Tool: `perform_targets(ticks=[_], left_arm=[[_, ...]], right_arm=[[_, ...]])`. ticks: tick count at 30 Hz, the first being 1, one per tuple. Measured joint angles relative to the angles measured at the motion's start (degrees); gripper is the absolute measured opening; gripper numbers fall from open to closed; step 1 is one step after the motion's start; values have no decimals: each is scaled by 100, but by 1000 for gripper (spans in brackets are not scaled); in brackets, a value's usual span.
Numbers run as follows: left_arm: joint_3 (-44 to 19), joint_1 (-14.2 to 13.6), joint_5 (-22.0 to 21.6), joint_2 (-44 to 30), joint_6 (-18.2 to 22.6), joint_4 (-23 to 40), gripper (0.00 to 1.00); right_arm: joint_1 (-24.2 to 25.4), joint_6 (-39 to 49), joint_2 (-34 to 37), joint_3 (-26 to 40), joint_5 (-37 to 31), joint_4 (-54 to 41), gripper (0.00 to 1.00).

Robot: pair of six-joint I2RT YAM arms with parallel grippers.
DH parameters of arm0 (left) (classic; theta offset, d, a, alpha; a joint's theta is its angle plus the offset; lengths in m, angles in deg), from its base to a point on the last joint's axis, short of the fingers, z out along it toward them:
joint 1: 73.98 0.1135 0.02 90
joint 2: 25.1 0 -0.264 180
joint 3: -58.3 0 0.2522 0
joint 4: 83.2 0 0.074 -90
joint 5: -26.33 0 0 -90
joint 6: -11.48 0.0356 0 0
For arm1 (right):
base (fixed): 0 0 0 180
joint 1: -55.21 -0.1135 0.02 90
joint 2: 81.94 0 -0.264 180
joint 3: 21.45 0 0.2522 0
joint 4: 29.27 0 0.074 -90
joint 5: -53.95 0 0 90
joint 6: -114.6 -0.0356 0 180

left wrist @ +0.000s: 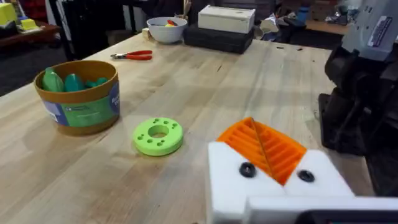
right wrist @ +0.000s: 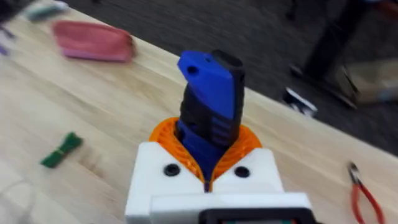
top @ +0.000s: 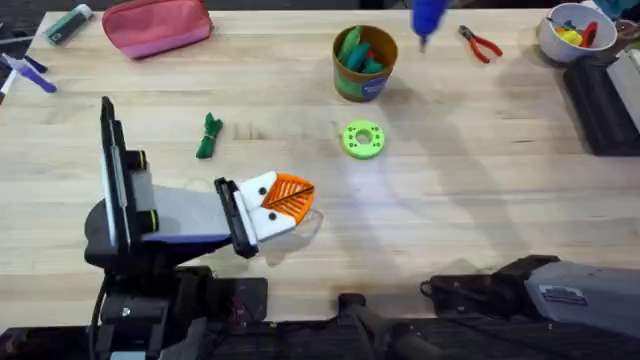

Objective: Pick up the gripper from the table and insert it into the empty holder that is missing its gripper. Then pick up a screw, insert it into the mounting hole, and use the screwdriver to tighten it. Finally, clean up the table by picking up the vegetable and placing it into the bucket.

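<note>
Nearest the bases: left arm lies low over the table (top: 480,200), its white finger mounts and orange ribbed pads pressed together with nothing between them — left gripper (top: 290,197) closed and empty. In the left wrist view the same orange pads (left wrist: 264,148) sit tight against each other between the two white blocks, a dark screw head in each block.

Just past that, mid-table: lime-green ring-shaped disc (top: 362,139), flat on the wood, well clear of the fingers. To its left, the vegetable (top: 208,136), dark green and knobbly, lying alone on the bare wood, not in the bucket.

Farther out: the bucket (top: 364,63), gold-brown with green band, upright, holding several green pieces.

Right gripper (right wrist: 208,163) clamped on the screwdriver (right wrist: 211,102); in the right wrist view the blue body stands up from between the orange pads. Overhead, the screwdriver (top: 428,18) shows blurred at the far edge, right of the bucket.

Far edge: red-handled pliers (top: 481,44) beside the screwdriver, a white bowl (top: 560,42) of coloured items at the far right corner, a pink pouch (top: 157,25) far left.
</note>
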Motion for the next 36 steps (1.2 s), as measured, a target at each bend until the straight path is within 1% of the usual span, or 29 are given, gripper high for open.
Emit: perform_targets(ticks=[2,5,8,13,14,15,18,23,28,32,36], left_arm=[[0,0,0,0,0,-2,16],[0,0,0,0,0,-2,16],[0,0,0,0,0,-2,16],[0,0,0,0,0,-2,16],[0,0,0,0,-2,-2,16],[0,0,0,0,0,-2,16],[0,0,0,0,-2,-2,16],[0,0,0,0,0,-2,16],[0,0,0,0,0,0,16],[0,0,0,0,0,-2,16],[0,0,0,0,0,-1,16]], right_arm=[[-202,-12,-34,0,223,247,24],[-378,-29,-104,0,783,551,24],[-404,-44,-235,0,1475,777,24],[-404,-44,-487,0,2347,867,24],[-404,-45,-602,-37,2678,927,24],[-404,-44,-651,-102,2741,1001,24],[-404,-51,-842,-473,2922,1423,24],[-397,-320,-1189,-1477,3328,2738,24],[-350,-777,-1254,-2301,4090,4198,24],[-352,-1157,-1189,-2635,4809,4909,24],[-440,-1364,-1074,-2659,5393,5106,24]])
